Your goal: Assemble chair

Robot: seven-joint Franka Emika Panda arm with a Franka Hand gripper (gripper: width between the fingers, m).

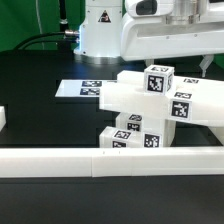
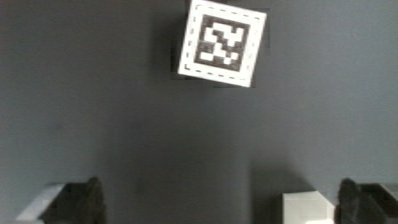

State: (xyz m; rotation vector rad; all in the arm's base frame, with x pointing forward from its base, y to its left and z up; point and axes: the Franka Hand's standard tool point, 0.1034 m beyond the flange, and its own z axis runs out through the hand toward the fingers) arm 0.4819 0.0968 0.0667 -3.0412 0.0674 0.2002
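Looking across the black desk (image 1: 40,115) in the exterior view, the chair (image 1: 150,115) stands as a cluster of glossy white blocks toward the exterior view's right, just behind the long low white border rail (image 1: 100,160) that runs across the foreground. Its parts are stacked: a wide slab lies tilted on top, a small cube with a black-and-white tag sits on that slab, and short posts with more tags stand underneath, down against the rail. Behind the chair, flat on the desk, lies the marker board (image 1: 80,89), with 2 of its tags visible. The white robot arm (image 1: 150,30) fills the upper part of this view, its base at the back and its upper body reaching toward the exterior view's right; the claw itself is visible at the upper right here, its fingers standing open.

Turning to the wrist view, the claw (image 2: 210,200) shows 2 dark fingertips (image 2: 71,200) set wide apart, with bare dark desk surface (image 2: 178,140) and the edge of a white block between them. Nothing is held. A single white tagged piece (image 2: 222,43) lies well apart from the fingertips, tilted slightly, its square black-and-white tag facing the camera. The picture is too blurred to tell which part of the chair that piece is, or whether it belongs to the marker board instead.
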